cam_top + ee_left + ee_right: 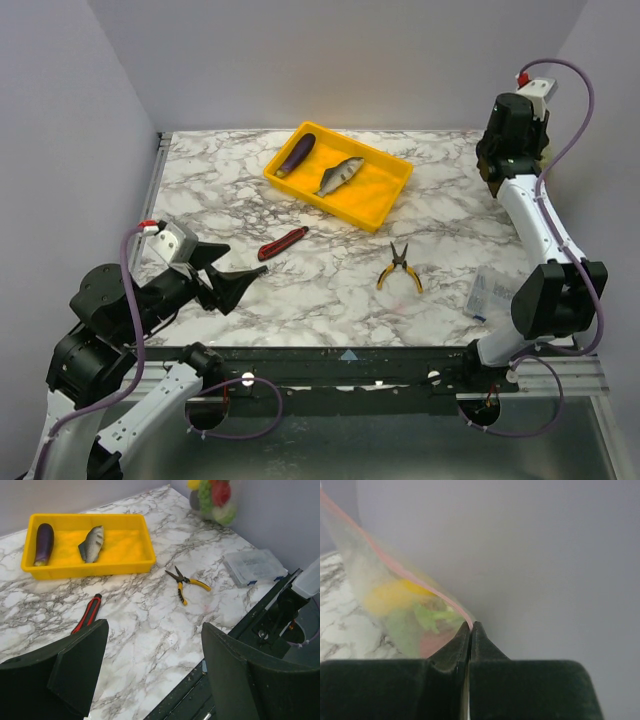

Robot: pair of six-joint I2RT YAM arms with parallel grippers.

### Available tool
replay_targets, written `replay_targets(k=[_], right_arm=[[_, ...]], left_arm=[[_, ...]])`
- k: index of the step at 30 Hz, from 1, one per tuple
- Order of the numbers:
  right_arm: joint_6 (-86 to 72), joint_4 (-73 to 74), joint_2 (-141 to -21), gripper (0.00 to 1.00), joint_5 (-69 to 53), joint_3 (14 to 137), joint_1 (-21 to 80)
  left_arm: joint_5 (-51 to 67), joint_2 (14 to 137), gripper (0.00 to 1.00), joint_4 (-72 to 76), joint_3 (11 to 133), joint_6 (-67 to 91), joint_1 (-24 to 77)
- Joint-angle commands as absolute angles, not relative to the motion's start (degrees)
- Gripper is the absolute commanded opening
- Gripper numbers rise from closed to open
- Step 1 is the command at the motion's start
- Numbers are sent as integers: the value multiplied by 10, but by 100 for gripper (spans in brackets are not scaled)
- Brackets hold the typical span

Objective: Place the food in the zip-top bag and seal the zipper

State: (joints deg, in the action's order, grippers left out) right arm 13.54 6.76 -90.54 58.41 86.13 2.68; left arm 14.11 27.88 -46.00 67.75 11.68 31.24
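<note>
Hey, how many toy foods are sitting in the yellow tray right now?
2: the purple eggplant at the far-left end of the tray, and the grey fish beside it near the middle. None looks hidden there.

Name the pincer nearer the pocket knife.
Left. The left pincer hovers just short of the pocket knife; the right pincer grips the zip-top bag in the far right corner.

The marble table [330,290] bears a yellow tray [380,185], pocket knife [283,243], pliers [399,268] and clear plastic case.

Bright, diffuse light; soft, faint shadows beside the yellow tray [318,203]; zip-top bag [395,605] blurred close to the right-wrist lens
</note>
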Motion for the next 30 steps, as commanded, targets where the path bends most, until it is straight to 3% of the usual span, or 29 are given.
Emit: replay_targets(k=[1,11,18,25,30], right_arm=[[132,-12,-905,0,598,813,35],[96,50,-900,0,632,727,164],[-41,228,-935,1,617,725,233],[-85,313,-931,41,530,757,286],[-109,387,-895,62,415,815,301]], left_arm=[[155,255,77,-460,668,108,312],[150,241,77,-464,658,107,312],[135,235,77,-470,650,98,312],[128,231,77,-477,647,96,312],[121,228,77,-479,653,96,312]])
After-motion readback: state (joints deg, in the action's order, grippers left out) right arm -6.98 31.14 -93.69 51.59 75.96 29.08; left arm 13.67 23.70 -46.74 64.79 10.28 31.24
